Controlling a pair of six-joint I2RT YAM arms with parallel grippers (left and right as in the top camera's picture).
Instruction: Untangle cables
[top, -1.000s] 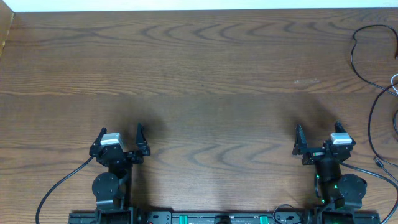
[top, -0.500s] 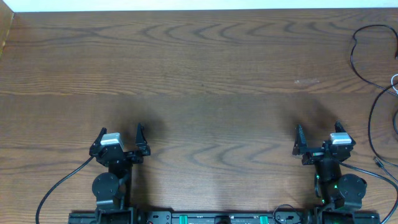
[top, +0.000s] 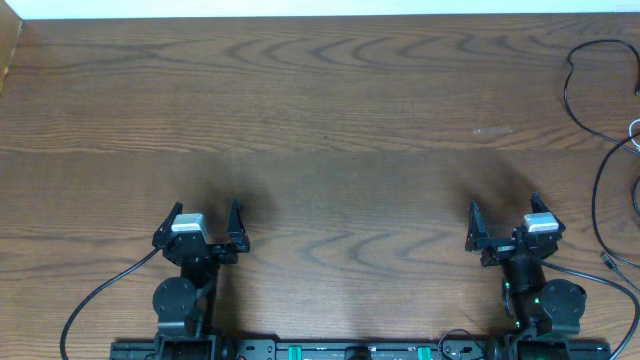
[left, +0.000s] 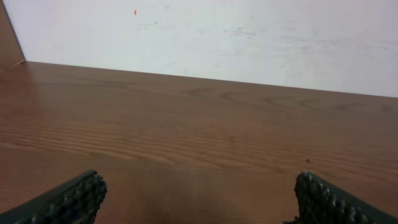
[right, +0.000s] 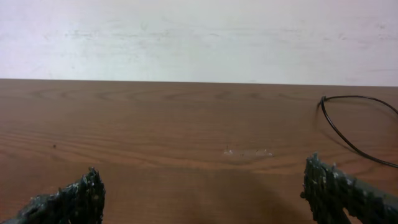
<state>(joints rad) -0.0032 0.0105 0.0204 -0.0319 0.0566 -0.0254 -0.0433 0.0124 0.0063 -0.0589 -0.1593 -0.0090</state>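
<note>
The cables lie at the table's far right edge: a thin black cable (top: 572, 96) curls there, a second black one (top: 597, 200) runs down toward the front, and a bit of white cable (top: 634, 128) shows at the frame's border. One black loop (right: 339, 124) appears in the right wrist view, ahead and to the right. My left gripper (top: 207, 208) (left: 199, 196) is open over bare wood at the front left, far from the cables. My right gripper (top: 504, 206) (right: 202, 196) is open at the front right, nothing between its fingers, with the cables off to its right.
The wooden table (top: 330, 120) stretches back to a white wall (right: 199, 37). A raised wooden side (top: 8, 50) borders the far left corner. Both arm bases and their thick black leads (top: 95, 300) sit along the front edge.
The left gripper has shifted a little to the right, and the right gripper a little to the left. Both stay open; the cables have not moved.
</note>
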